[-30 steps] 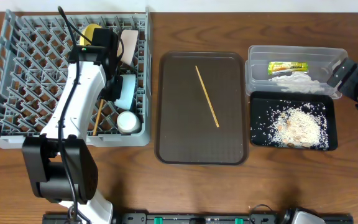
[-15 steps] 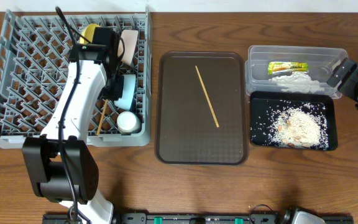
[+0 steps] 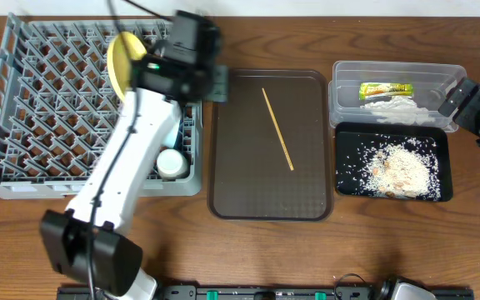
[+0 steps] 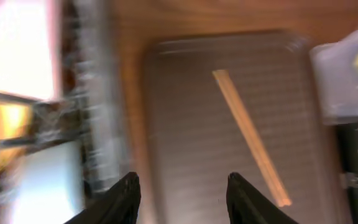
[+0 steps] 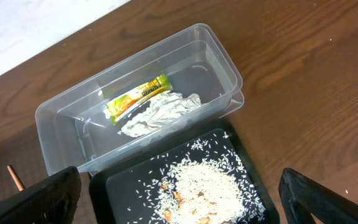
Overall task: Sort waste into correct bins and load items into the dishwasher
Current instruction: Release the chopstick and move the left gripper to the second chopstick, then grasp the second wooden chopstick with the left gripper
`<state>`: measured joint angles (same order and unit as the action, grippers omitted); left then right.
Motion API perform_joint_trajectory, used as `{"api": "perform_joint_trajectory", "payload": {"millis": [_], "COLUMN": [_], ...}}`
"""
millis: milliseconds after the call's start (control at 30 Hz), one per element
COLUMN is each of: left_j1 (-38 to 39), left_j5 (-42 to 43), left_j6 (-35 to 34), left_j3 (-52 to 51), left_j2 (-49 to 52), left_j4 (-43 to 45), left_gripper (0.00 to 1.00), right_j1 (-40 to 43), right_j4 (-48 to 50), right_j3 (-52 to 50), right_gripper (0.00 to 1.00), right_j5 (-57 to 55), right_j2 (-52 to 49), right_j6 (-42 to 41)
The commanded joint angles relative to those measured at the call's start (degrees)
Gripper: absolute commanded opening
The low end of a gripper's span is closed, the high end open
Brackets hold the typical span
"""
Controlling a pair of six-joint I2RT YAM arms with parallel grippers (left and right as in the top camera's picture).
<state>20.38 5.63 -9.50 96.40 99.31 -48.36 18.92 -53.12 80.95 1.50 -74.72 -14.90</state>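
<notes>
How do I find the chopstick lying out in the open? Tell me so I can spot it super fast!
Look for the big brown tray in the middle of the table, just right of the grey rack. The chopstick lies slanted on that tray. It is the only thing on it: one thin, pale wooden stick, touching nothing else.

One chopstick (image 3: pixel 277 129) is counted ahead of the left pincer (image 4: pixel 182 190). One wrapper (image 3: pixel 385 89), one tissue (image 3: pixel 398 105) and one yellow plate (image 3: pixel 120 60) are seen.
</notes>
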Motion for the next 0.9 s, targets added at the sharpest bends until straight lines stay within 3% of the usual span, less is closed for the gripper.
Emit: {"api": "perform_joint_trajectory", "payload": {"millis": [0,200,433,867], "left_j1": [6.3,12.7,13.5,17.9], "left_j5": [-1.8,-3.5,-3.5,-3.7], "left_j6": [-13.6,-21.2,-27.7,-31.4], "left_j3": [0.5,0.5,0.5,0.5], "left_j2": [5.3,14.8,19.7,26.1], "left_j4": [1.3,2.5,3.8,6.9], "left_gripper": [0.46,0.46,0.46,0.45], "right_j1": [0.2,0.2,0.2,0.2], "right_j4": [-0.1,-0.1,-0.1,-0.2], "right_j3": [0.7,0.7,0.7,0.7], "right_gripper": [0.99,0.99,0.99,0.99], "right_j5": [-0.2,-0.2,-0.2,-0.2], "right_j2": [0.4,0.4,0.4,0.4], "right_j6": [-0.5,-0.5,-0.5,-0.5]}}
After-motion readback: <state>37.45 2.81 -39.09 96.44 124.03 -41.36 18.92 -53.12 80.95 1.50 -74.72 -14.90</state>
